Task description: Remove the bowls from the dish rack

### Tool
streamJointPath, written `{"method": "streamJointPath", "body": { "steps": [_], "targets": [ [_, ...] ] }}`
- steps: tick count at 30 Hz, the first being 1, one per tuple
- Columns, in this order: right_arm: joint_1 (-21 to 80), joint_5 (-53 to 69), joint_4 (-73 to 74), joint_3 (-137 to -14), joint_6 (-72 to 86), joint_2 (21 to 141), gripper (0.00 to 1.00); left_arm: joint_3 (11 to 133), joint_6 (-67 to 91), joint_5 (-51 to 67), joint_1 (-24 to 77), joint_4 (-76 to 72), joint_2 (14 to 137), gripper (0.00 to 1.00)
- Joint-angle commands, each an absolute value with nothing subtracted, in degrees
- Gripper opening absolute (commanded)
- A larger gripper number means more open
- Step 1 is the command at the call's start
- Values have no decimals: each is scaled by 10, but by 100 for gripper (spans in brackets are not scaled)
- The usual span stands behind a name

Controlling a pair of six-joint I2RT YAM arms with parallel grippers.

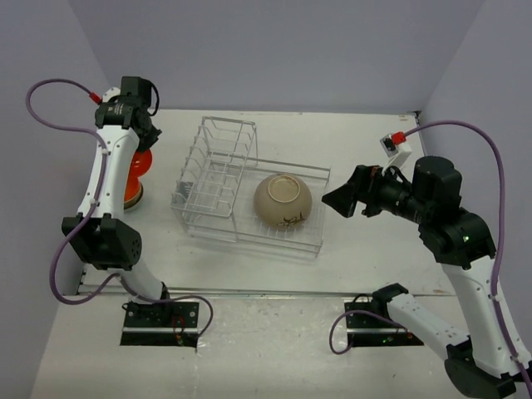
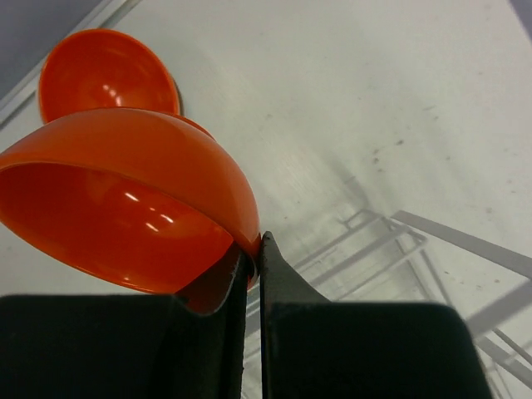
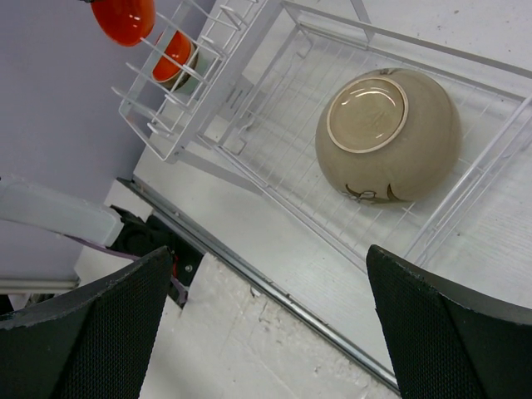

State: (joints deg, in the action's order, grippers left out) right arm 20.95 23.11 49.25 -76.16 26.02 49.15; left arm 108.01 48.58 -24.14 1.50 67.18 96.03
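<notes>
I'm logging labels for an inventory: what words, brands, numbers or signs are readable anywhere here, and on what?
None can be read.
The dark marks on the tan bowl look like brushed decoration, not legible writing.
The orange bowl and the dish rack show no print.

The left end effector (image 2: 254,246) pinches the near orange bowl (image 2: 125,191), far orange bowl (image 2: 101,73) beyond.

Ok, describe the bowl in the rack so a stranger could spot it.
Find the central white wire dish rack. One bowl lies bottom up in its low basket. It's large and tan with dark markings, unlike the small orange bowls beside the rack.
</notes>
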Motion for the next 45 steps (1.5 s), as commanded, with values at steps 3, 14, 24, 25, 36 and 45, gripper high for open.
{"method": "streamJointPath", "body": {
  "steps": [3, 14, 24, 25, 36, 45],
  "targets": [
    [214, 229, 505, -774, 260, 499, 99, 1073, 437, -310, -26, 678, 984, 0],
    [214, 225, 504, -796, 258, 523, 99, 1022, 423, -327, -91, 671, 1057, 0],
    [214, 220, 490, -778, 255, 521, 99, 1080, 407, -323, -96, 686, 1125, 0],
    [214, 219, 490, -775, 254, 519, 99, 1088, 406, -320, -96, 686, 1129, 0],
    [214, 207, 478, -759, 253, 510, 99, 1157, 382, -263, -97, 702, 1179, 0],
    [214, 207, 468, -744, 259, 503, 99, 1165, 388, -242, -98, 718, 1179, 0]
  ]
}}
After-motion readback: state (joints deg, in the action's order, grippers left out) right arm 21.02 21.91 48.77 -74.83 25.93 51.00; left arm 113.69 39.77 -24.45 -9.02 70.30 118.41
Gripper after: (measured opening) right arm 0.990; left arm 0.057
